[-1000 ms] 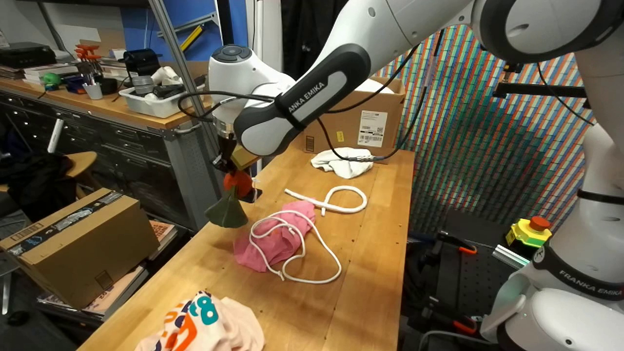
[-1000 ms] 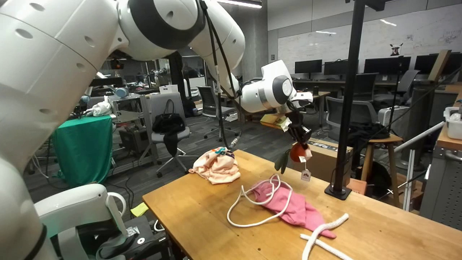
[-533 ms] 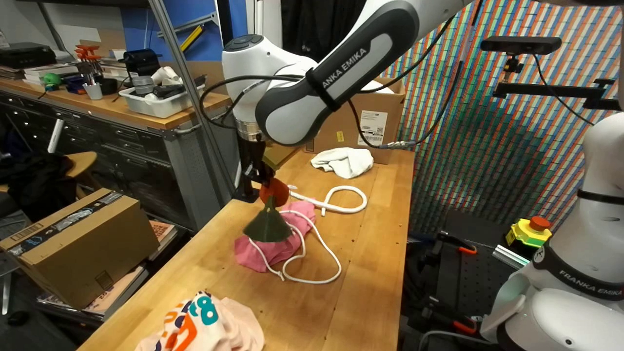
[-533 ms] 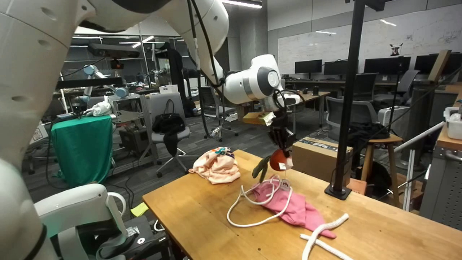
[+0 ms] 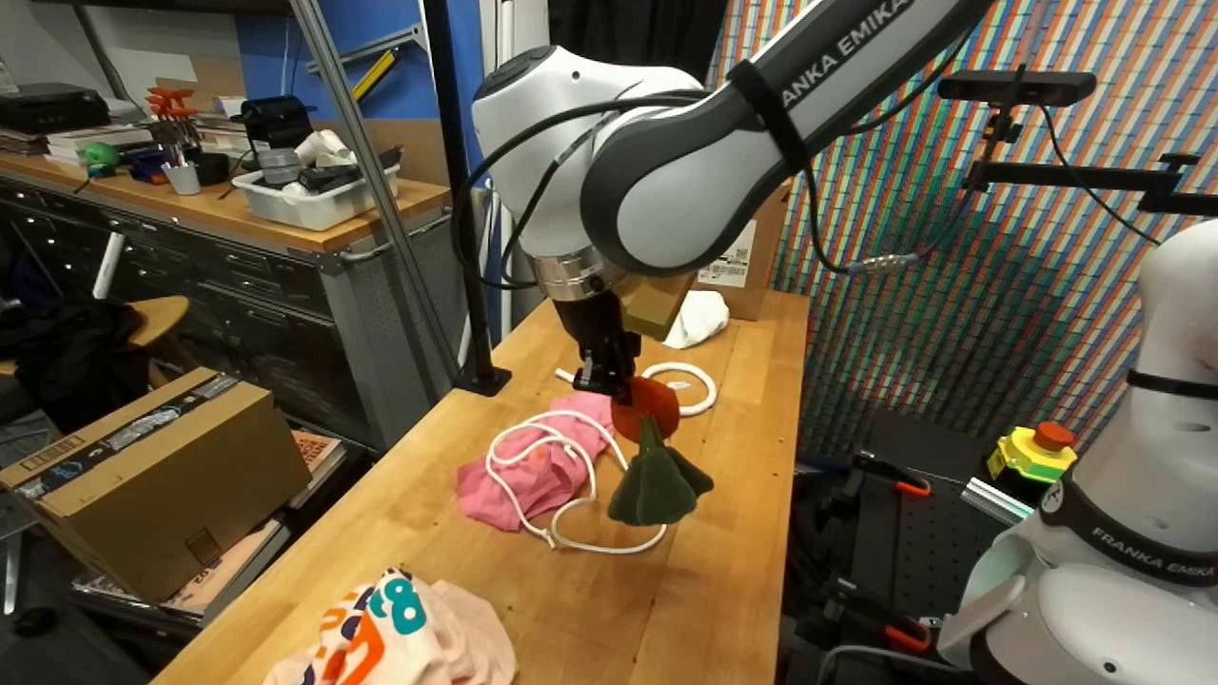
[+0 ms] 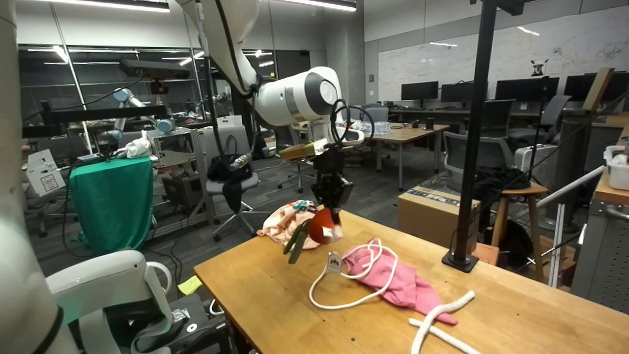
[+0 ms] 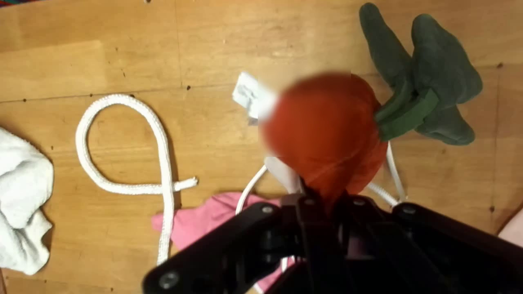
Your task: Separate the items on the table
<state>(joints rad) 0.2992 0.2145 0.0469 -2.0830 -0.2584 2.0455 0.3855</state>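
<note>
My gripper (image 5: 623, 385) is shut on a red-orange plush vegetable (image 5: 649, 414) with dark green leaves and a white tag, and holds it above the wooden table (image 5: 704, 599). The plush fills the middle of the wrist view (image 7: 322, 126); the fingertips (image 7: 327, 200) pinch its edge. Under and beside it lies a pink cloth (image 6: 403, 285) with a thin white rope (image 6: 339, 307) looped over it. A thicker white rope (image 7: 161, 143) lies in a loop, one end touching the pink cloth. A white cloth (image 7: 24, 196) and a peach printed cloth (image 6: 290, 228) lie apart.
A black post (image 6: 462, 260) stands at the table's edge. A cardboard box (image 5: 775, 252) stands at the table's end behind the white cloth, partly hidden by the arm. Another cardboard box (image 6: 427, 216) is beside the table, below its top.
My gripper has carried the plush above the table, past the pink cloth; rightward in one exterior view, leftward in the other. The cloths and ropes have not moved.
</note>
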